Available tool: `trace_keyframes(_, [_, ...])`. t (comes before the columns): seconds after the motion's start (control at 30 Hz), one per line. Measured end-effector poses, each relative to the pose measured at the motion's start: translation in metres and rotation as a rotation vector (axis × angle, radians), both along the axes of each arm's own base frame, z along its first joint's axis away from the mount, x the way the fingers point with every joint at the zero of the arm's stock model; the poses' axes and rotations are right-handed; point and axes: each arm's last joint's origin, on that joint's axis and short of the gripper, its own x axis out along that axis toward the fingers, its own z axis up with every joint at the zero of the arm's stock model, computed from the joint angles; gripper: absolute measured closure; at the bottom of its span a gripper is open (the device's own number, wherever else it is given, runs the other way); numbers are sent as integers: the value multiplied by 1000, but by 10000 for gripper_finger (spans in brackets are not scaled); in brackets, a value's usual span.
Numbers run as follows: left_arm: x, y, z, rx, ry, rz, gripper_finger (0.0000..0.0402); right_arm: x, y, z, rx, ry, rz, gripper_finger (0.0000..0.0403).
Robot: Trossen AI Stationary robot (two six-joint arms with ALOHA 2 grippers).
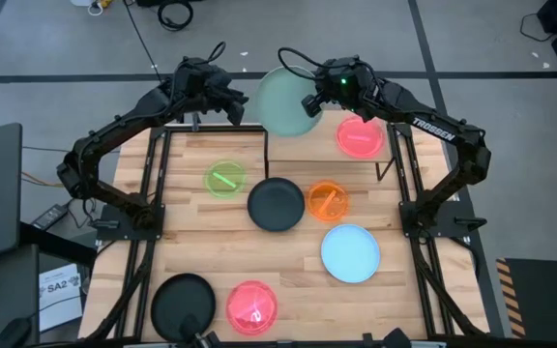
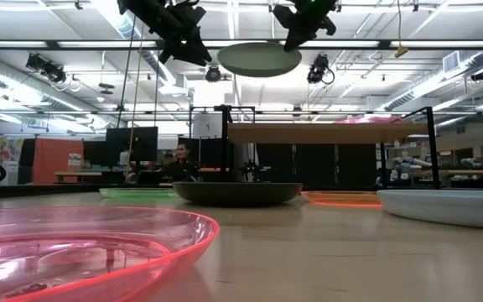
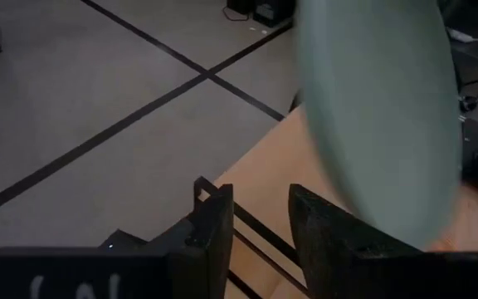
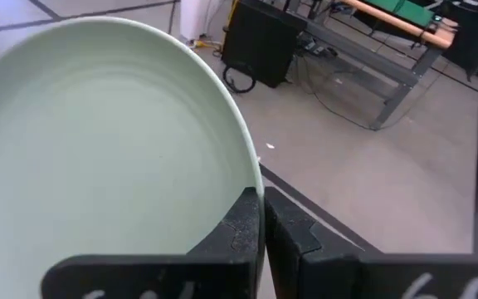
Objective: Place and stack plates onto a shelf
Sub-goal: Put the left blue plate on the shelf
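Above the shelf (image 1: 327, 155), the right gripper (image 1: 314, 102) pinches the pale green plate (image 1: 288, 101) level; left gripper (image 1: 237, 109), seemingly parted, flanks its opposite rim.

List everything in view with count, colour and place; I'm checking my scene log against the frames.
pale green plate: one, held in the air over the shelf's left end.
pink plates: two; one on the shelf, one at the table's near edge.
black plates: two; table centre, near-left corner.
lime green plate: one, left of centre.
orange plate: one, beside the central black plate.
light blue plate: one, right of centre.
shelf: one, light wood, far side.
left gripper: open, beside the pale green plate.
right gripper: shut on its rim.
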Motion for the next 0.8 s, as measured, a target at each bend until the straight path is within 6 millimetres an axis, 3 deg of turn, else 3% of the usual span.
trace_keyframes(0.6, [0,0,0,-8,-3,-2,276,-30,-30,-21,261,64,6,389])
trace_keyframes(0.8, [0,0,0,-9,-5,-1,276,-29,-37,-45,307,86,10,389])
